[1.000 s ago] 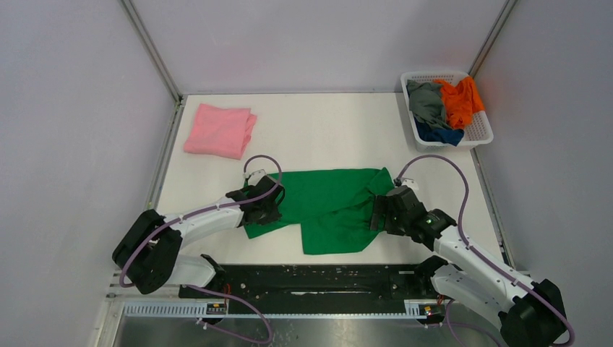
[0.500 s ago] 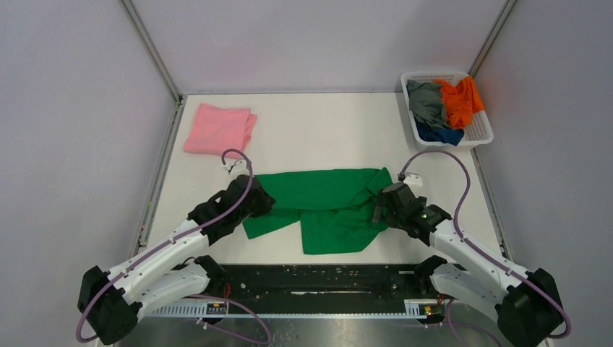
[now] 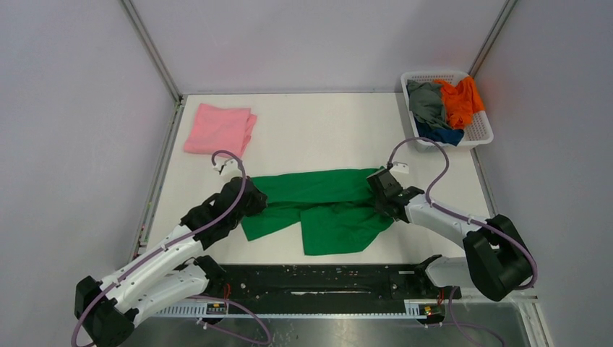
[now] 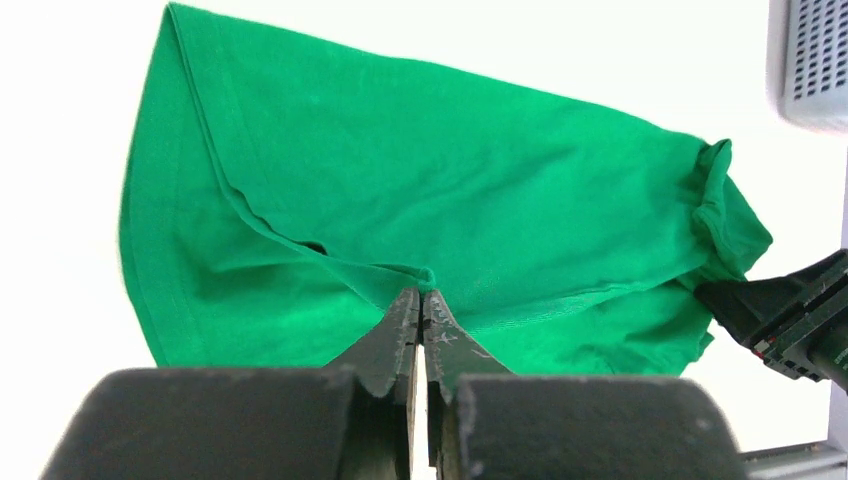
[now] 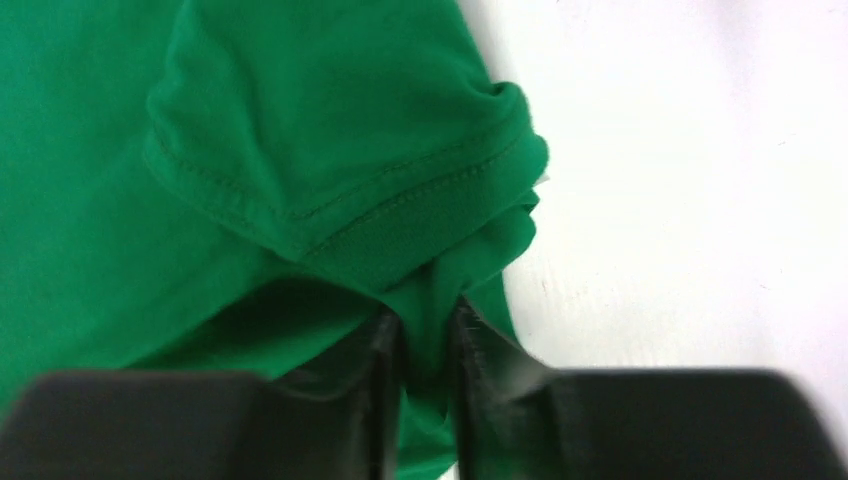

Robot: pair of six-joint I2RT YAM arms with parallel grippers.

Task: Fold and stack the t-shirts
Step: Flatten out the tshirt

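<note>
From above, the arms [image 3: 209, 217] hid both ends of the green shirt [image 3: 329, 210] lying on the desk [image 3: 325, 130]. We saw left jaws pinching a fold, right jaws its sleeve hem; pink shirt [image 3: 219, 130] lay well apart.

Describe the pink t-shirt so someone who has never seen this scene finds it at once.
On the white table, look to the far left corner, across from the white basket at the far right. The pink t-shirt lies there alone. It is the only one folded into a neat square; the green t-shirt sprawls at the centre.
</note>
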